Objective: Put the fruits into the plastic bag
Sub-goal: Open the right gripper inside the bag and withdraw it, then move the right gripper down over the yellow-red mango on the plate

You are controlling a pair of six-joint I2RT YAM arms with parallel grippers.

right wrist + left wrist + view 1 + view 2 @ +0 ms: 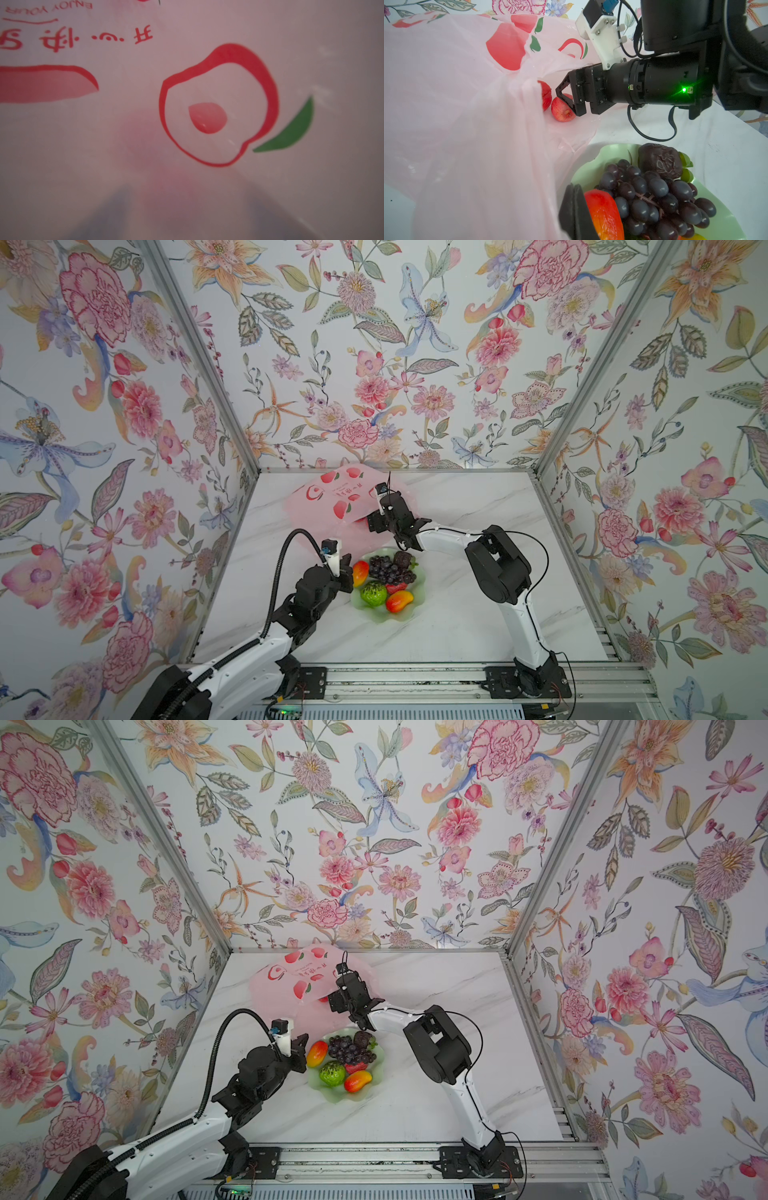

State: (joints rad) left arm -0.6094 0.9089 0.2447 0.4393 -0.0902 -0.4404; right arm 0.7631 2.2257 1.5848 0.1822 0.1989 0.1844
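Observation:
The pale pink plastic bag [328, 497] lies at the back of the table, its mouth toward the plate. My left gripper [577, 207] is shut, and the bag's film [477, 155] runs up from its fingertips, held raised. My right gripper [564, 97] reaches into the mouth with its jaws open. Two red apples [562, 110] lie on the film at its fingers. In the right wrist view the bag's film [311, 187] covers everything. On the plate remain a mango [360, 572], grapes [388, 568], a maroon fruit [402, 559], a bumpy green fruit [372, 593], a strawberry [397, 587] and a second mango [399, 600].
The pale green scalloped plate [409, 616] stands mid-table between both arms, just in front of the bag. Flowered walls close the table on three sides. Bare marble shows to the right of the plate and toward the front rail [415, 672].

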